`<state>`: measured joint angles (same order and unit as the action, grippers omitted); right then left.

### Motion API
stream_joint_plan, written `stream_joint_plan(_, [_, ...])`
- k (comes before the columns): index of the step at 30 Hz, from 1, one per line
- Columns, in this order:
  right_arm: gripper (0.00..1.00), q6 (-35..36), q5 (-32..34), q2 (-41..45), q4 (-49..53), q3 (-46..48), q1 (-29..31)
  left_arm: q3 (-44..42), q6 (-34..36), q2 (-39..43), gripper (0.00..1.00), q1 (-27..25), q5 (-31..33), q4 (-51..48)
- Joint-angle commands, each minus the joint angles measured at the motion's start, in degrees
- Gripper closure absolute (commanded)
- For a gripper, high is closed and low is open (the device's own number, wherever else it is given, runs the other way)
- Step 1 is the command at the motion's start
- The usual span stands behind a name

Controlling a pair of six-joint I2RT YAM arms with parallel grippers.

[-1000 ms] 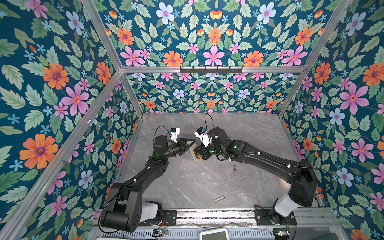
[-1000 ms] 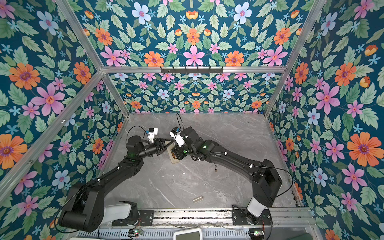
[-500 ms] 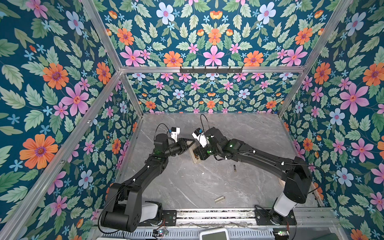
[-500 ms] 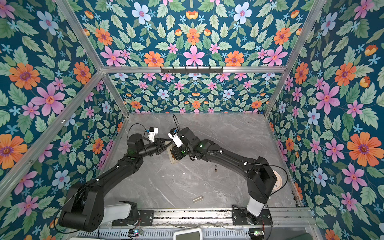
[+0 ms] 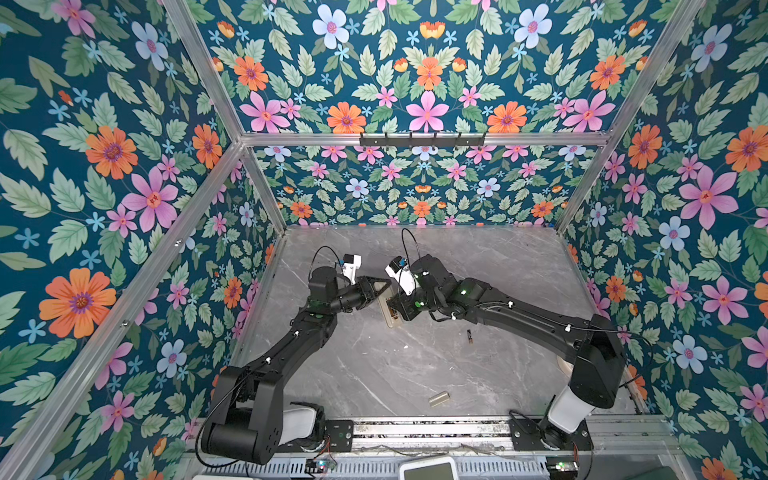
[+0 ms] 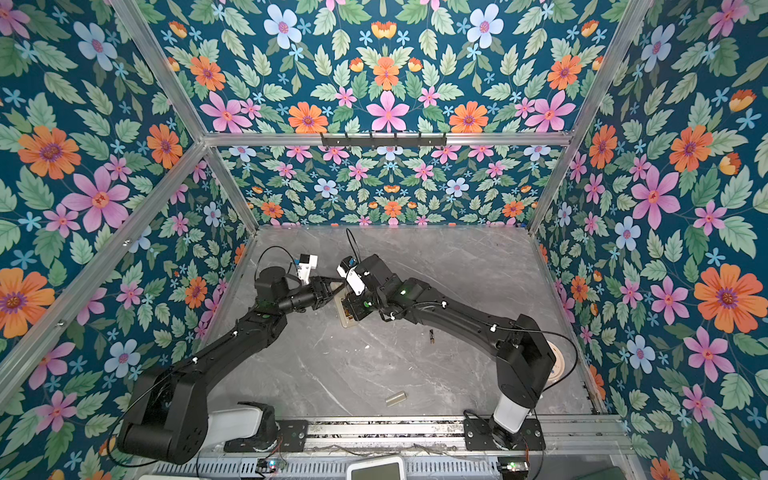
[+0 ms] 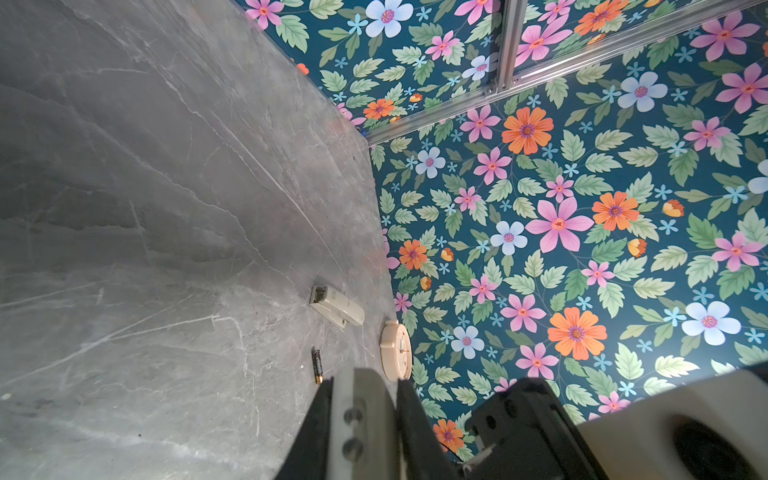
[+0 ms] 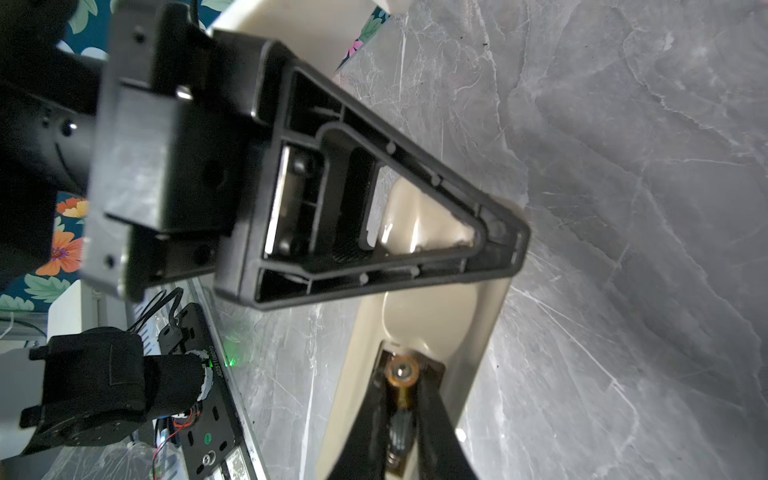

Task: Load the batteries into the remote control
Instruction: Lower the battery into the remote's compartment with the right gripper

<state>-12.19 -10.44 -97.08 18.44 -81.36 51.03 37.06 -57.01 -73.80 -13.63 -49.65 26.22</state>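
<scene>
Right wrist view: risks first. The battery [image 8: 400, 390] is in the open bay [image 8: 434, 368] of the remote control [image 8: 436, 320], but I can't tell if it's fully down. If I let go now, the end contact may kick it back out, or it rides up on the bay wall and jams. Pulling out crooked could drag it along. If my left gripper [image 8: 509, 243] slips, the remote tilts or drops to the table [image 5: 374, 374]. My right gripper [image 8: 400, 368]: jaws nearly closed, one finger against each side of that battery. Left: closed tight, clamping the remote's end opposite the bay. Second battery [image 5: 469, 336] lies loose, well apart from the remote on its bay side
</scene>
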Motion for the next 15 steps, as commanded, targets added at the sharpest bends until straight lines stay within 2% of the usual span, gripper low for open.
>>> stream_joint_plan(1, [0.82,0.82,4.63,0.22,2.99,0.06,-0.14,0.47,-0.56,0.24,1.0,0.09,-2.65,3.48])
stream_joint_plan(15, [0.56,2.11,5.44,1.54,2.66,-0.08,0.58,-0.16,-0.71,0.52,1.0,0.01,-3.37,3.66])
